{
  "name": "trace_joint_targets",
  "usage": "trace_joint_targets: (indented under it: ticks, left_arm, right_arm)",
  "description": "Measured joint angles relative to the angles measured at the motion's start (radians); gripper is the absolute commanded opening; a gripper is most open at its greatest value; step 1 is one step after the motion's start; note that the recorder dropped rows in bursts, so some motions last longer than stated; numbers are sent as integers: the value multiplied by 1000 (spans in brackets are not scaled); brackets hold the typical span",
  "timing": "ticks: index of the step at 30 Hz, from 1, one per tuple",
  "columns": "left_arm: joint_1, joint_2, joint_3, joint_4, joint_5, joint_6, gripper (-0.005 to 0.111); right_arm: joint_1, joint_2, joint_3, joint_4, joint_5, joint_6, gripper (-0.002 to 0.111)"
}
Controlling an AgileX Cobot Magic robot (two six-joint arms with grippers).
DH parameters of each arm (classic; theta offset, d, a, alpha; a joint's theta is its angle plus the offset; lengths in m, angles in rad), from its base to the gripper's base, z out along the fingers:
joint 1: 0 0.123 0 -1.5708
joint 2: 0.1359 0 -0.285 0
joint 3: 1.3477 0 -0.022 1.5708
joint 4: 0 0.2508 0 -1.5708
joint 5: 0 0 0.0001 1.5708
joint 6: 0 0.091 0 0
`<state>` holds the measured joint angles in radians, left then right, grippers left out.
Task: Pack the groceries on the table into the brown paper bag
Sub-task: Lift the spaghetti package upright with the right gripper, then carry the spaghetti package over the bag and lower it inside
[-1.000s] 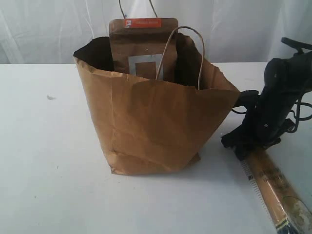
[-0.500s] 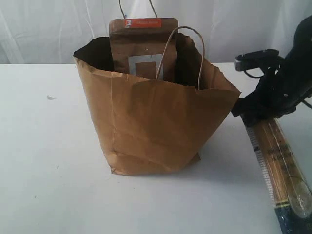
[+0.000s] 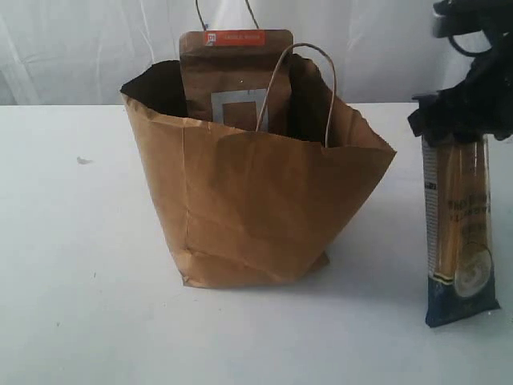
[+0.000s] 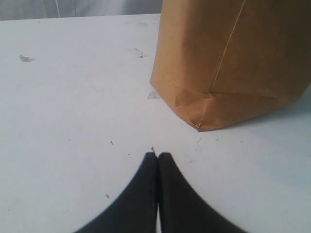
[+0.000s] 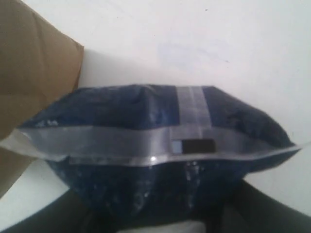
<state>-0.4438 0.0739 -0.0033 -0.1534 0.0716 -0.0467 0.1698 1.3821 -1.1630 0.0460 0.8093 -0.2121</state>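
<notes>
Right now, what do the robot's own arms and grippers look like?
Left gripper: two matte black jaws, smooth and curved, tapering to narrow tips. Right gripper: a bulky black body, with a thin black cable looping above it. No markings or labels are visible on either.

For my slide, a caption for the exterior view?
Right hand holds spaghetti pack upright beside the paper bag.

We find the light soft, bright and even over the table (image 3: 72,241). The brown paper bag (image 3: 256,200) casts a faint shadow toward lower right. Up close in the right wrist view, the spaghetti pack (image 5: 155,145) blurs.
</notes>
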Motion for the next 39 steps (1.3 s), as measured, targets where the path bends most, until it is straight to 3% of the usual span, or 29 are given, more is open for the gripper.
trace_joint_targets:
  ticks: [13,28,39]
  left_arm:
    - [0,0,0,2,0,0,0]
    - [0,0,0,2,0,0,0]
    - [0,0,0,2,0,0,0]
  right_arm:
    - [0,-189,-37,6,11,0,0]
    - [0,-228,-383,76,6,19,0]
    - [41,-125,-556,161,7,28,0]
